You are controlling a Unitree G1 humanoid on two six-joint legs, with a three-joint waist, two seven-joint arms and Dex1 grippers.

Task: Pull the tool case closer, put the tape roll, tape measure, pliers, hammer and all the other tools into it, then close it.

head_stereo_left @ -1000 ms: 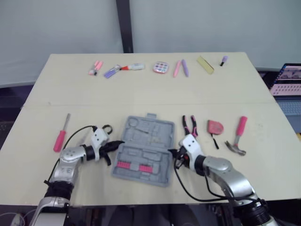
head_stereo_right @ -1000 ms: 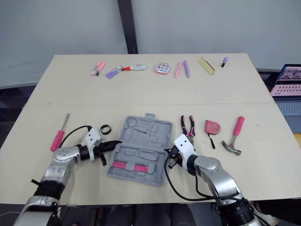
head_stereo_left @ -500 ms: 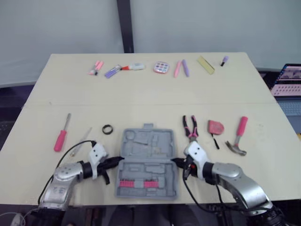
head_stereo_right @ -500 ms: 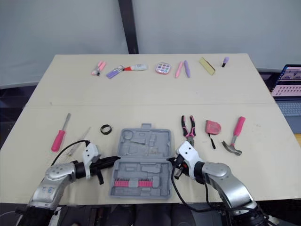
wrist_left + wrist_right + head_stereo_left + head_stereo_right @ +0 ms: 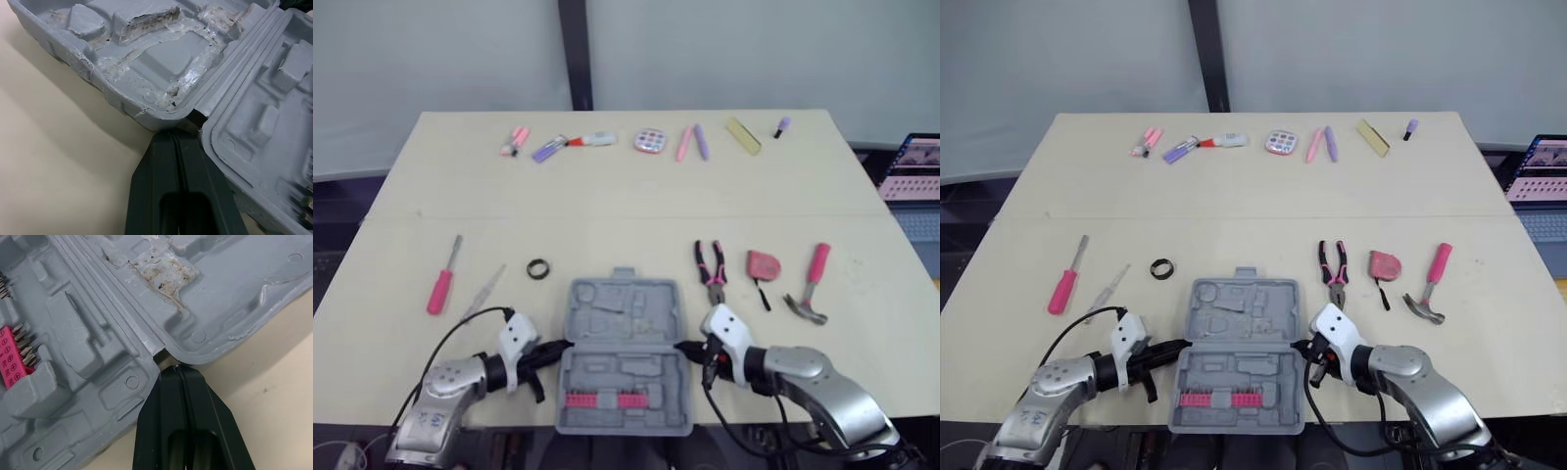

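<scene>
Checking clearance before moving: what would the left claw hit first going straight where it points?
The tool case: the left claw has its shut tips at the hinge notch, seemingly touching it.

txt: none legible | pink bit strip point(image 5: 12, 362) in tool case point(image 5: 234, 293): marks unreadable

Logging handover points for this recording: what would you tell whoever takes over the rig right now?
Both shut: left hand with its tip at the left hinge end of the tool case, right hand at the right hinge end.
The case lies open at the near edge of the table; the pull looks done.
Outside it: tape roll, screwdriver and a thin tool to its left; pliers, tape measure and hammer to its right.
To do: load all of them, then close the case.
</scene>
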